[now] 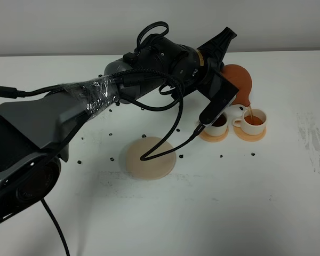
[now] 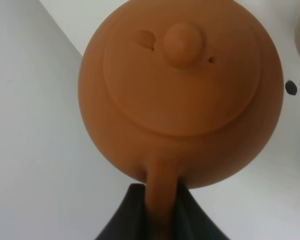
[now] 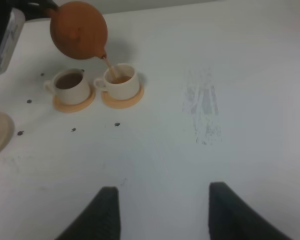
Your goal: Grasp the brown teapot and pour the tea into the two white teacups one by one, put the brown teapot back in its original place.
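Observation:
My left gripper is shut on the loop handle of the brown teapot. It holds the pot tilted in the air above the two white teacups. A thin stream of tea runs from the spout into the right teacup, which shows in the right wrist view too. The left teacup holds dark tea and is partly hidden by my left wrist. Each cup stands on an orange coaster. The pale beige disc coaster lies bare in the middle of the table. My right gripper is open and empty, high over the table, well away from the cups.
Small dark specks are scattered over the white table around the coasters. A scuffed grey patch marks the table at the right. A black cable hangs from my left arm down to the beige coaster.

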### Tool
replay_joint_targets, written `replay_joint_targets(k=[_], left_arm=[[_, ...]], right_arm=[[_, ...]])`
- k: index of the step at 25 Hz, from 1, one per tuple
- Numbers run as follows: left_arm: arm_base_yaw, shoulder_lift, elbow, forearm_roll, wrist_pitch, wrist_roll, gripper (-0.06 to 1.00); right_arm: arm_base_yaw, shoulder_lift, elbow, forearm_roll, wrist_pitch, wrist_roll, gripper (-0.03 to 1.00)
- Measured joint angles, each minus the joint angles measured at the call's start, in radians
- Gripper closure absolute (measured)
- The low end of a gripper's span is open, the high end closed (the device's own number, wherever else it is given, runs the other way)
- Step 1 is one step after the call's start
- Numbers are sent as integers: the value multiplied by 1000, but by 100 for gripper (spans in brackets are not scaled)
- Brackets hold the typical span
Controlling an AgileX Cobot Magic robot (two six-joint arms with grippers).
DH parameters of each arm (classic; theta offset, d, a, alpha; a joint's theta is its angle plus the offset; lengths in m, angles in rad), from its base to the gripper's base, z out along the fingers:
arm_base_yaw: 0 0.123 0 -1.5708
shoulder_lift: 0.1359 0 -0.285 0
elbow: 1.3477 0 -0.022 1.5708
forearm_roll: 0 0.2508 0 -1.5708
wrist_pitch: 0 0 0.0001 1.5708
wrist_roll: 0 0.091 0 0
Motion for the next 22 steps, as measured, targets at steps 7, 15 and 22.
replay_joint_targets(k=[7, 15, 22], left_arm=[[-1, 0, 0, 33, -4, 1, 86], [-1, 0, 0, 46, -5, 1, 86], [-7, 0, 0, 62, -5, 1, 86]], right_arm=[[0, 0, 0, 0, 0, 0, 57], [0, 0, 0, 0, 0, 0, 57], [0, 0, 0, 0, 0, 0, 57]])
